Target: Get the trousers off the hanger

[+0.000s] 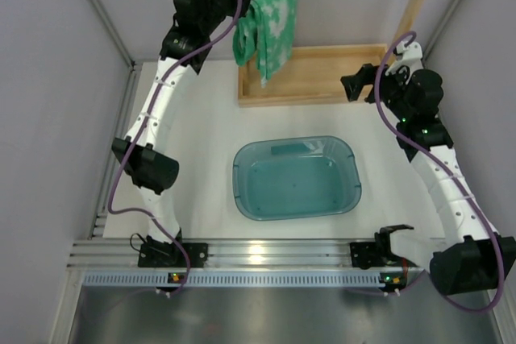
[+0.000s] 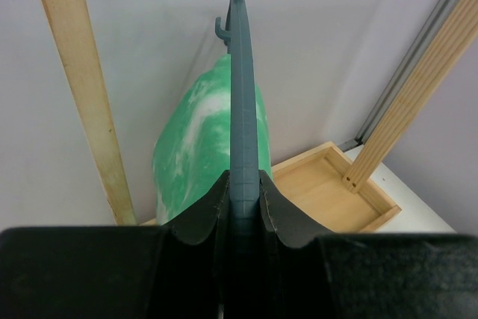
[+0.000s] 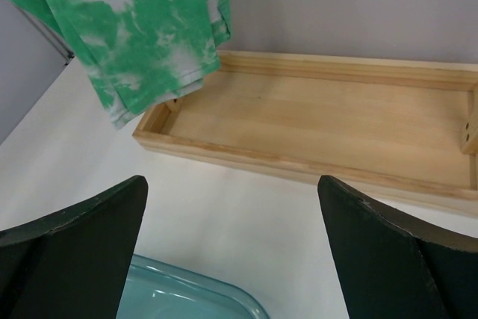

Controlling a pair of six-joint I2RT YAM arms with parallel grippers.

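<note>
The left end effector (image 2: 240, 184) is clamped tight on the hanger (image 2: 243, 110) at the far middle; the trousers (image 1: 270, 18) drape down from it, long axis vertical, hems over the wooden tray (image 3: 314, 132). The right end effector (image 3: 231, 184), spread wide and empty, has them up and to its left

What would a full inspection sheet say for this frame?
Surface: white table, bare around the basin.
Job's things: green tie-dye trousers draped on the grey-blue hanger, not yet removed; hems hang over one end of the wooden tray.
Clutter: teal basin mid-table, nothing seen inside.
Grippers: left gripper shut on the hanger's frame; right gripper open, holding nothing.
Cables: purple cables run along both arms, no snag seen.
Surroundings: grey walls; metal rail at near edge.
</note>
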